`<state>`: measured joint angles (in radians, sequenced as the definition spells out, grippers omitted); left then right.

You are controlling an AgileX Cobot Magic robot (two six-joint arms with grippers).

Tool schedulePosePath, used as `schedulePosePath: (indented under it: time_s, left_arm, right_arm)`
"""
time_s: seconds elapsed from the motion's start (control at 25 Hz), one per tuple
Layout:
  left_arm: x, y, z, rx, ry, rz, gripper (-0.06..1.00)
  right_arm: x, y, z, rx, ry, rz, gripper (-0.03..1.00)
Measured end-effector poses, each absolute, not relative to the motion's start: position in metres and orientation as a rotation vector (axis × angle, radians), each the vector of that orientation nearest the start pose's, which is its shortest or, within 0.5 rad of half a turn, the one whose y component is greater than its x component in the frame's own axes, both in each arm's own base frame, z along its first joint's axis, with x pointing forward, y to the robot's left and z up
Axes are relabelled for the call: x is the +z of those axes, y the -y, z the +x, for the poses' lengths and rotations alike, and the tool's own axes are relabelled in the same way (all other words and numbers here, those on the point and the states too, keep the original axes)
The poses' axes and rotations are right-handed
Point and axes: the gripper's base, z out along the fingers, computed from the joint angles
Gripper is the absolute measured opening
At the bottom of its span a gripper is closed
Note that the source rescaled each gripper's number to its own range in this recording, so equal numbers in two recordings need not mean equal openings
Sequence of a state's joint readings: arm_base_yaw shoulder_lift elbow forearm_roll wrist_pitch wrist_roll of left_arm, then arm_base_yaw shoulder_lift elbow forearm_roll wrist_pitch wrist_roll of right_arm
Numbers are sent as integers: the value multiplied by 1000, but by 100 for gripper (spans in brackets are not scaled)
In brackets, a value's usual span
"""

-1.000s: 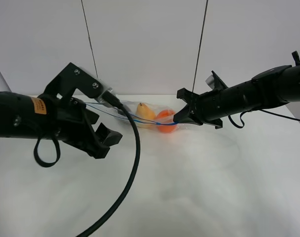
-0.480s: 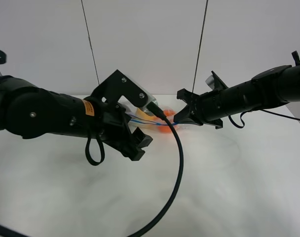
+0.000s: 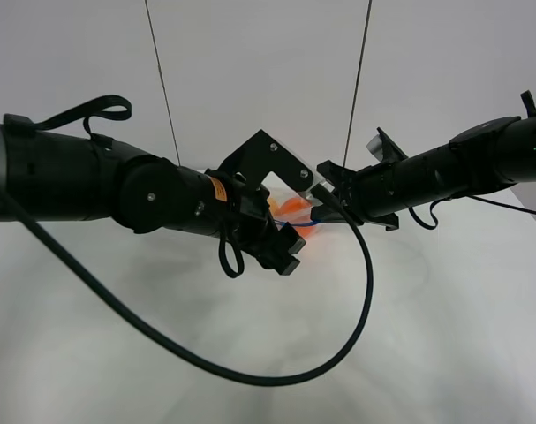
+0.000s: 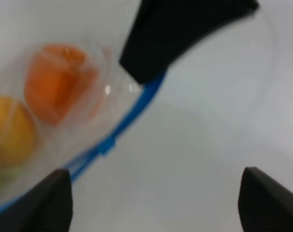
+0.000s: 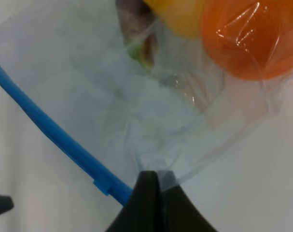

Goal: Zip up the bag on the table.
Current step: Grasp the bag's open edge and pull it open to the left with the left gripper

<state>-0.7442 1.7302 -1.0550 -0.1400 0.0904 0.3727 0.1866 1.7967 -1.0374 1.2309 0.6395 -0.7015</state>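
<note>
The clear bag (image 5: 112, 92) lies at the back of the white table (image 3: 426, 353), mostly hidden behind my left arm in the high view, where the orange (image 3: 294, 208) and a bit of the yellow fruit show. Its blue zipper strip (image 4: 132, 116) carries a small slider tab (image 4: 106, 145). Orange (image 5: 252, 38), yellow fruit (image 5: 185, 14) and eggplant (image 5: 136, 24) show through the plastic. My right gripper (image 5: 153, 191) is shut on the bag's corner by the zipper end; it also shows in the high view (image 3: 322, 212). My left gripper (image 3: 288, 247) is open, hovering just before the slider tab.
My left arm's black cable (image 3: 360, 300) loops over the middle of the table. A white wall (image 3: 250, 79) stands right behind the bag. The right arm (image 3: 462, 168) reaches in from the right edge.
My left arm has swung from the left side to the middle, its open gripper now close to the bag's zipper end. The right gripper has kept its hold and stayed in place.
</note>
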Motion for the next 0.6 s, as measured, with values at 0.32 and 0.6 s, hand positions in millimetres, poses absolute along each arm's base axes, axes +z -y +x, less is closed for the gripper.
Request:
schedulePosePath:
  time_s: [0.32,0.6]
  left_arm:
    - [203,264,287,-230,-1922,1147,100]
    - [189,268,291,-170,-1861,1233,100]
  right_arm:
    - [191,-117,340,1012,-2539,69,0]
    - [191,-117,340,1017,-2541,67,0]
